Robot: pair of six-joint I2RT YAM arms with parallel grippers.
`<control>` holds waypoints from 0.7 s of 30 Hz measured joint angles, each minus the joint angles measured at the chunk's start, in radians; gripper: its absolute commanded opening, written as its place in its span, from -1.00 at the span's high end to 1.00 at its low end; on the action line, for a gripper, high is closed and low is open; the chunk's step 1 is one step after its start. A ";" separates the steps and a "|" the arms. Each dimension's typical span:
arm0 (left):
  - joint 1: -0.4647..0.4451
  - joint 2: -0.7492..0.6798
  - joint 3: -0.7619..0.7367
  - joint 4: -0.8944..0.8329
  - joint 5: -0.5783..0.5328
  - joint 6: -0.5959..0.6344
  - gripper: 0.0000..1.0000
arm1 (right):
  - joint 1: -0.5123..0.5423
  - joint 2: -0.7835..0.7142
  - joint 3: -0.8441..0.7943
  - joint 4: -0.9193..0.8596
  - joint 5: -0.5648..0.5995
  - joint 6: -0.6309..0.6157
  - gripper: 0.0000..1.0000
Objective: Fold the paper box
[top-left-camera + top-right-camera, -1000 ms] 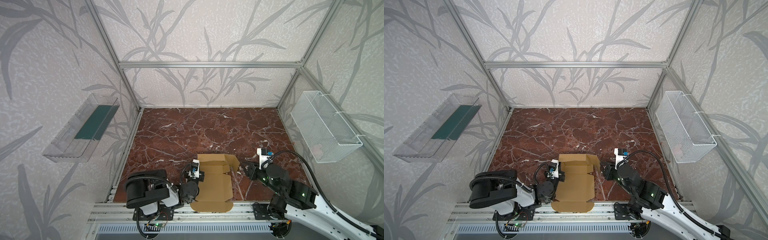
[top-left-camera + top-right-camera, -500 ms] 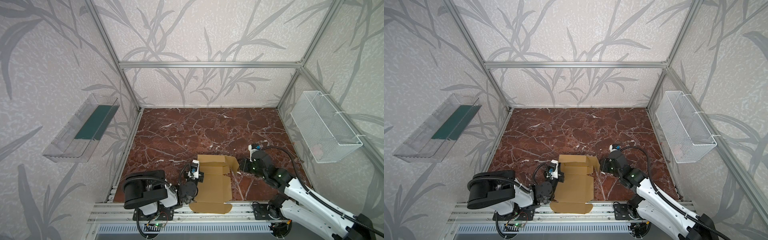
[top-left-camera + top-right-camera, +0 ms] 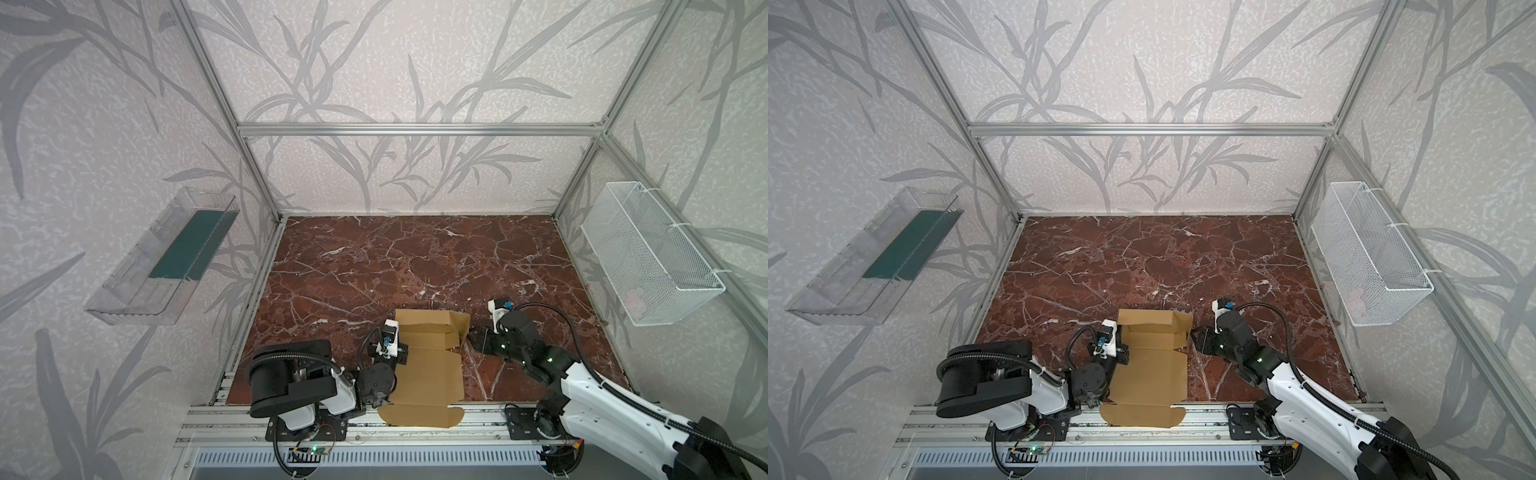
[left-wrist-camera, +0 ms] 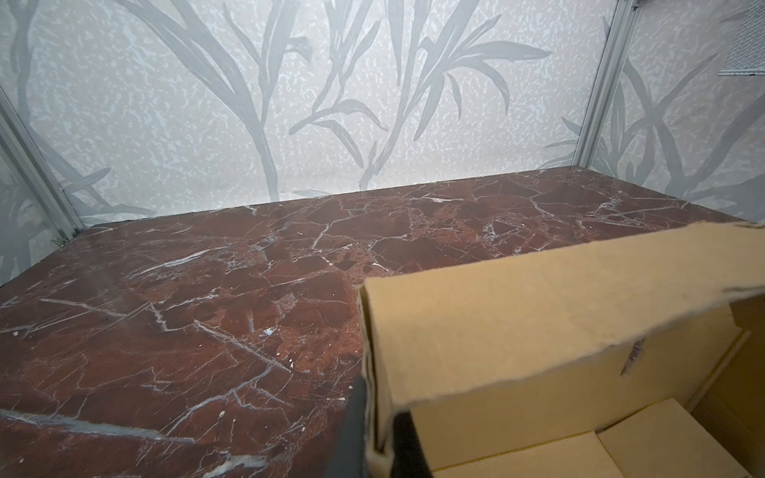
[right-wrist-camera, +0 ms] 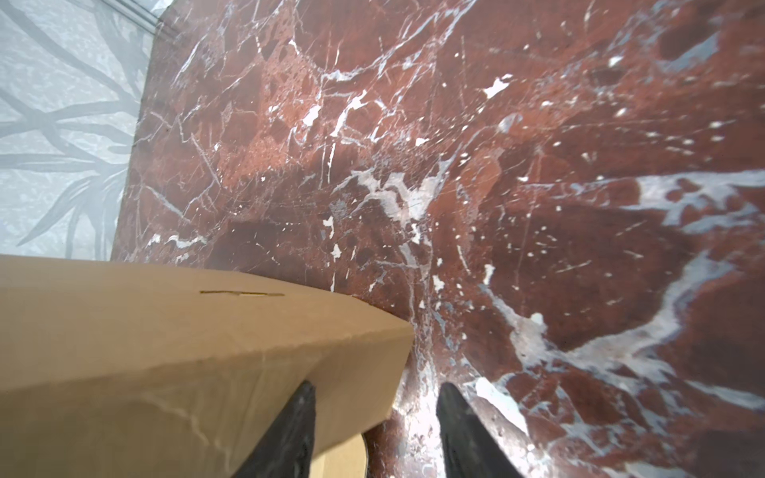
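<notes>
The paper box point(image 3: 428, 370) point(image 3: 1150, 378) is a tan cardboard sheet, partly formed, lying at the front middle of the marble floor. Its back wall and side flaps stand up. Its front tab hangs over the front rail. My left gripper point(image 3: 402, 353) point(image 4: 378, 438) is shut on the box's left wall point(image 4: 538, 314), whose edge is pinched between the dark fingers. My right gripper point(image 3: 468, 337) point(image 5: 374, 414) is open at the right flap point(image 5: 165, 351). One finger point(image 5: 298, 426) lies across the flap's face. The second finger point(image 5: 459, 426) is over bare marble.
A clear plastic bin point(image 3: 166, 257) hangs on the left wall and a white wire basket point(image 3: 648, 257) on the right wall. An aluminium rail point(image 3: 482, 419) runs along the front edge. Behind the box lies bare marble floor point(image 3: 415, 257).
My right gripper has moved left up to the box's right flap and its jaws have spread a little. The left gripper and the box have stayed put.
</notes>
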 measured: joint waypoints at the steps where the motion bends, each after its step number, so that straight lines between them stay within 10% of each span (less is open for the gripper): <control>1: 0.000 0.002 0.001 0.003 0.000 0.000 1.00 | 0.000 0.000 -0.007 0.014 -0.003 -0.006 0.00; 21: 0.000 0.006 0.005 0.004 0.005 0.019 1.00 | 0.000 0.050 -0.055 0.278 -0.107 -0.230 -0.20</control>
